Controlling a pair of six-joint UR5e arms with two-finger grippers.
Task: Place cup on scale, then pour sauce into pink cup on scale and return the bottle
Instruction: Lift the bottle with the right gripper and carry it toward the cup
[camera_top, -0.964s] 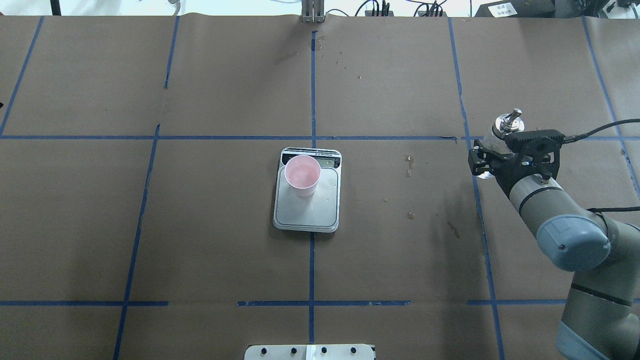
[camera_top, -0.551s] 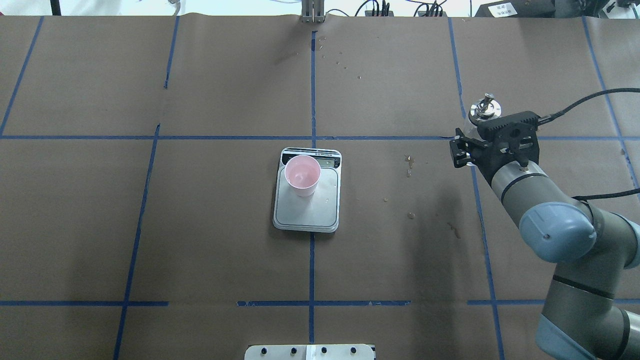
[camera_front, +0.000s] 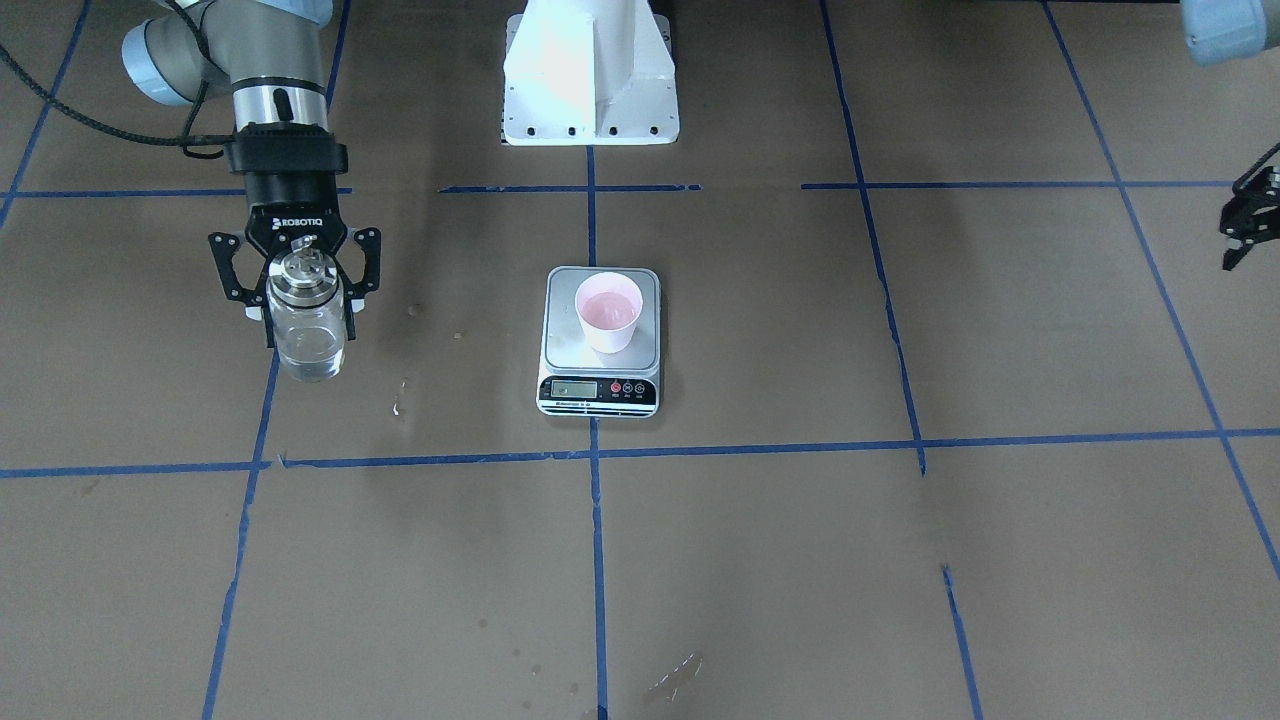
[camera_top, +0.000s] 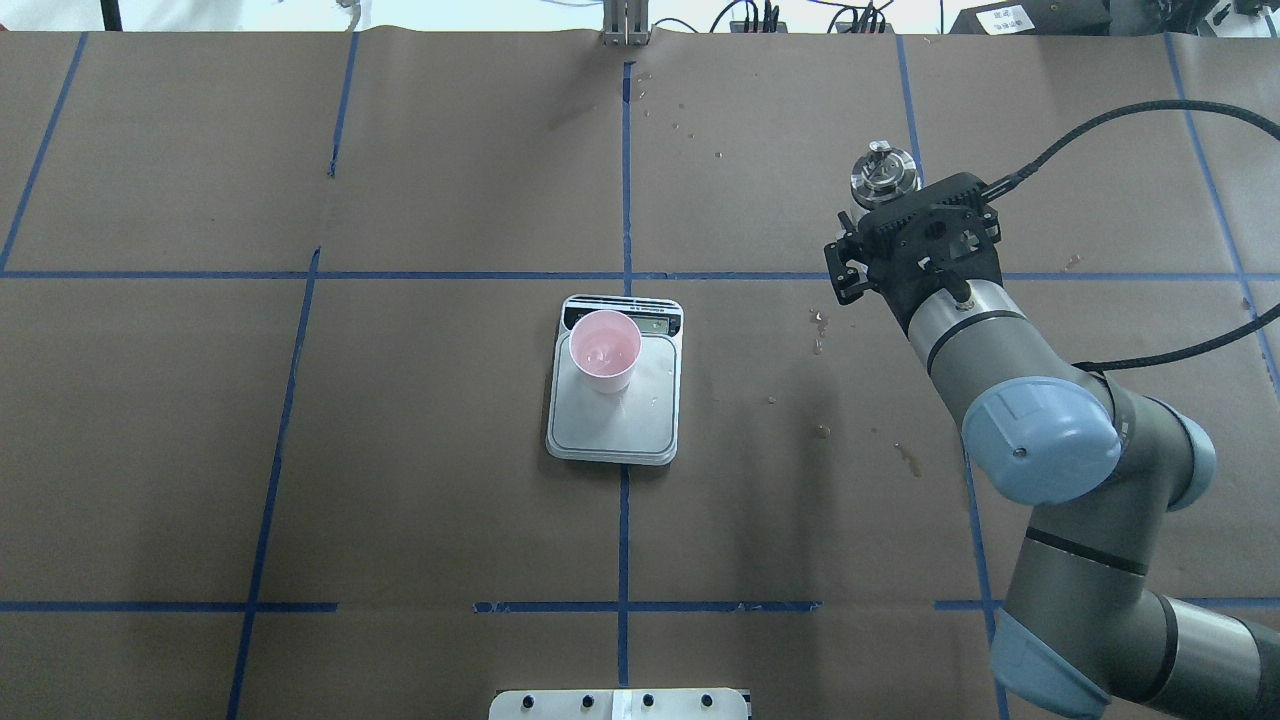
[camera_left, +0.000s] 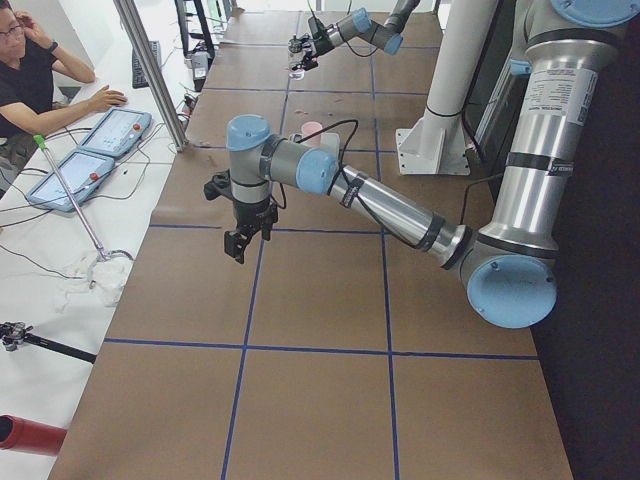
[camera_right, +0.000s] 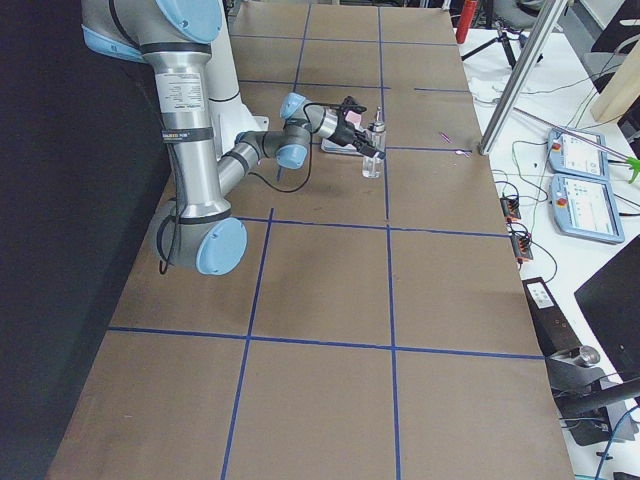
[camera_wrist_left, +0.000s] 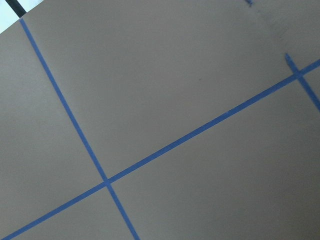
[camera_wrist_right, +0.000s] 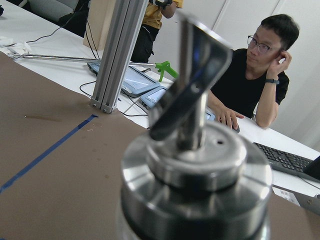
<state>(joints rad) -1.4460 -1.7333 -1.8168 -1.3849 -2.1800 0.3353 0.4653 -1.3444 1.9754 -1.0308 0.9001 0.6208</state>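
Now | cup stands on scale: done | right gripper clamped on upright bottle, well apart from scale, robot's right side | cup's fill unclear, pour probably pending, return left | left gripper far from scale, fingers' spread: wide open

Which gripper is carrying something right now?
The right gripper: it is clamped on the bottle, held upright with its spout up, well to one side of the scale. The left gripper hangs over bare table, with nothing visible in it.
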